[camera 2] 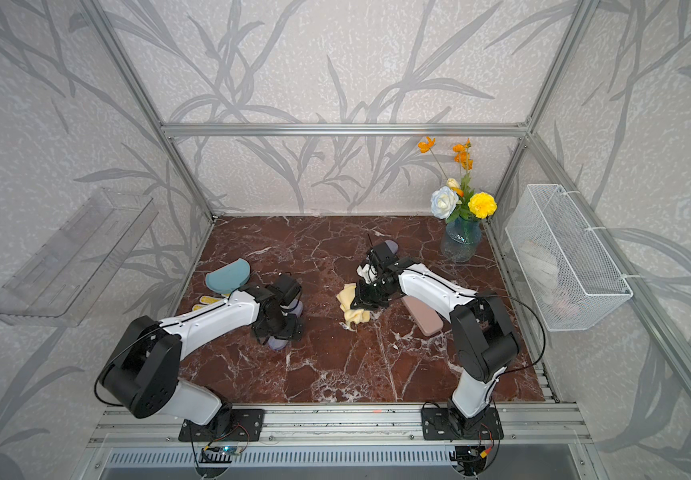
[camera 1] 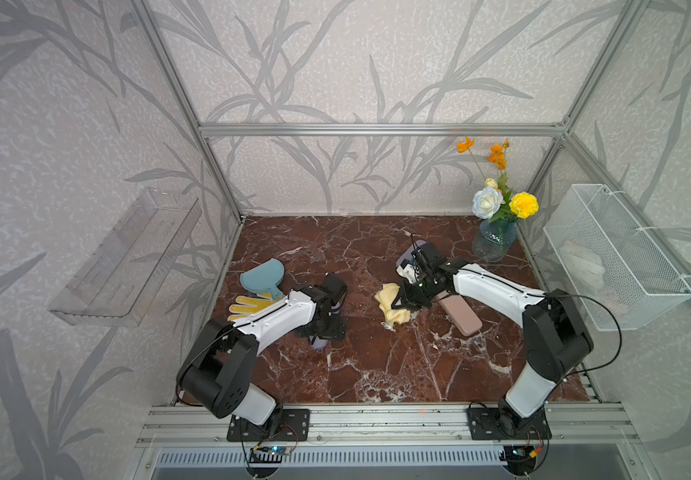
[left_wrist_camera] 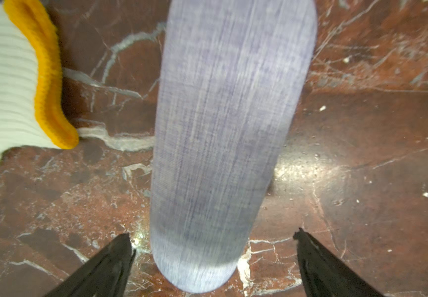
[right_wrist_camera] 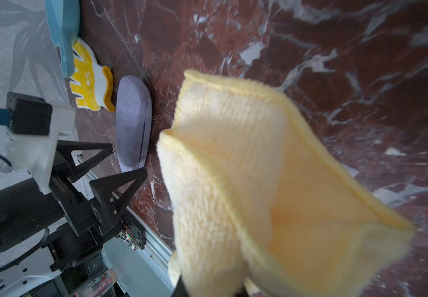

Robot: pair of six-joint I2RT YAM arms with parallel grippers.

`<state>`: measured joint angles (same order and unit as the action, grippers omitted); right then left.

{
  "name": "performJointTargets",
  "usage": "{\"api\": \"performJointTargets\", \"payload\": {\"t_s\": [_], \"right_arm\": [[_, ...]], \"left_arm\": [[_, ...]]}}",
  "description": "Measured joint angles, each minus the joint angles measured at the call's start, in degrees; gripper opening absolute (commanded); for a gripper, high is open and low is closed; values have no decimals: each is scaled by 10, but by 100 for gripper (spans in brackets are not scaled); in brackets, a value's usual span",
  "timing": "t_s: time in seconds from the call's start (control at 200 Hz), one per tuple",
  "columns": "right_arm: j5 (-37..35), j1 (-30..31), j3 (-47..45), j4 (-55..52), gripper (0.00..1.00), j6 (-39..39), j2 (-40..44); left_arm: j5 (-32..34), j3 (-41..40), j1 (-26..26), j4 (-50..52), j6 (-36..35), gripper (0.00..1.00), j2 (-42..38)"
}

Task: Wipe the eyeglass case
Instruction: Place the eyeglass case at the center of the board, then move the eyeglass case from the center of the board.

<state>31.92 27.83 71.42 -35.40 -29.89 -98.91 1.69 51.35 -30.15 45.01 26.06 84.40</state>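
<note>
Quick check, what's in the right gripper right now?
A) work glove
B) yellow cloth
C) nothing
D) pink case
B: the right gripper is shut on the yellow cloth, which fans out from its jaws and fills the right wrist view.

No legible text, label, brand, number or sign anywhere in these views. Only a red-and-white printed patch (right_wrist_camera: 97,281) below the near rail (right_wrist_camera: 153,246), far too blurred to read.
</note>
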Motion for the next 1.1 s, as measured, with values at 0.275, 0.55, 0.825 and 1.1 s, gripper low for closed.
{"api": "performJointTargets", "payload": {"t_s": [0.275, 0.55, 0.825, 1.1], "right_arm": [[-120, -105, 0, -67, 0, 41, 72], [-279, -176, -36, -74, 0, 36, 112], [-293, -231, -57, -46, 0, 10, 43], [-222, -260, -111, 0, 0, -8, 31]], "left_arm": [[106, 20, 0, 12, 20, 100, -91], [176, 12, 5, -51, 22, 99, -179], [75, 12, 5, -135, -1, 89, -148], [-11, 7, -14, -205, 10, 88, -113]]}}
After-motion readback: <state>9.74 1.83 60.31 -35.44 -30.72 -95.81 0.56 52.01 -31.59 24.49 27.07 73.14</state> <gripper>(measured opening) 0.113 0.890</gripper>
